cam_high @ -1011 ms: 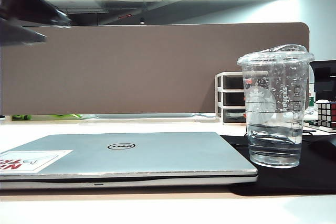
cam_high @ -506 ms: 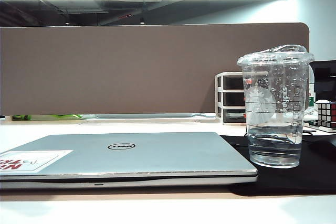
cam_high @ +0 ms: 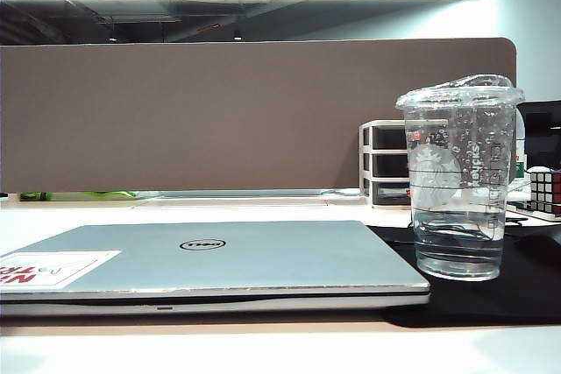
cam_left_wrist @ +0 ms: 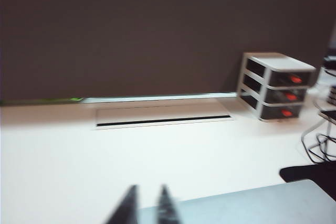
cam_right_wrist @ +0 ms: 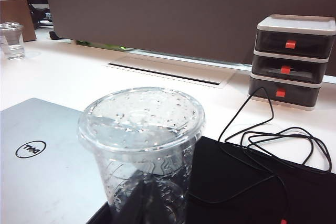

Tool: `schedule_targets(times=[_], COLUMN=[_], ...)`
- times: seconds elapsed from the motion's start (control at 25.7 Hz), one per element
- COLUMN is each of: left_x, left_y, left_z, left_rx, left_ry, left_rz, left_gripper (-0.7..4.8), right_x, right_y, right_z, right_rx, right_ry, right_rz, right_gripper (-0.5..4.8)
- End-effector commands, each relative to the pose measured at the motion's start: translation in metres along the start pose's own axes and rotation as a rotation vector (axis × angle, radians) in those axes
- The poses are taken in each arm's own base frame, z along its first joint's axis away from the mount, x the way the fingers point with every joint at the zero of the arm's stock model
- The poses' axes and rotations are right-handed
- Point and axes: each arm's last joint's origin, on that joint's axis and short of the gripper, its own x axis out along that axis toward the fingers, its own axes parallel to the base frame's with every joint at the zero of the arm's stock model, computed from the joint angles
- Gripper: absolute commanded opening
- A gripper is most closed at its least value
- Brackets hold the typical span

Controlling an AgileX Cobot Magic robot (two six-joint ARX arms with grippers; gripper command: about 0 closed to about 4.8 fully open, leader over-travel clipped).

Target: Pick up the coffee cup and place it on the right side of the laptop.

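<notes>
coffee cup (cam_high: pixel 459 179) stands upright with its clear lid on and a little water in the bottom, on a black mat (cam_high: pixel 526 291) at the right part of the tabletop (cam_high: pixel 263 348), just beside the right edge of the closed laptop (cam_high: pixel 210 260). left gripper (cam_left_wrist: pixel 147 208), blurred, hangs above the laptop's far edge with its fingers close together, a narrow gap between them, grasping nothing. right gripper's camera looks down on the cup's lid (cam_right_wrist: pixel 140 119), and its fingers are fully shut, holding nothing. a small drawer unit (cam_high: pixel 386 162) sits by the partition (cam_high: pixel 219 111).
</notes>
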Motion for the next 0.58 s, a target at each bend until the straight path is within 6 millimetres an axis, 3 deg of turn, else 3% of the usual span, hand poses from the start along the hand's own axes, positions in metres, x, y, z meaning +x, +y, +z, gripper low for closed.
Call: schedule_targets(times=[0.04,0.58], left_x=[-0.003,0.008], left_y=[0.002,0.010], left_z=[-0.003,-0.053], left_rx=[-0.005,0.086], left_ry=[0.021,-0.126], left_rz=[0.072,0.154], left_gripper=[-0.06,-0.06], right_x=[0.000,0.000], right_y=[0.000,0.000], right_z=[0.000,0.000], right_rx=[-0.009,-0.012], right_ry=[-0.014,-0.013], right_rz=[-0.002,-0.009], right_gripper=[-0.01,-0.01])
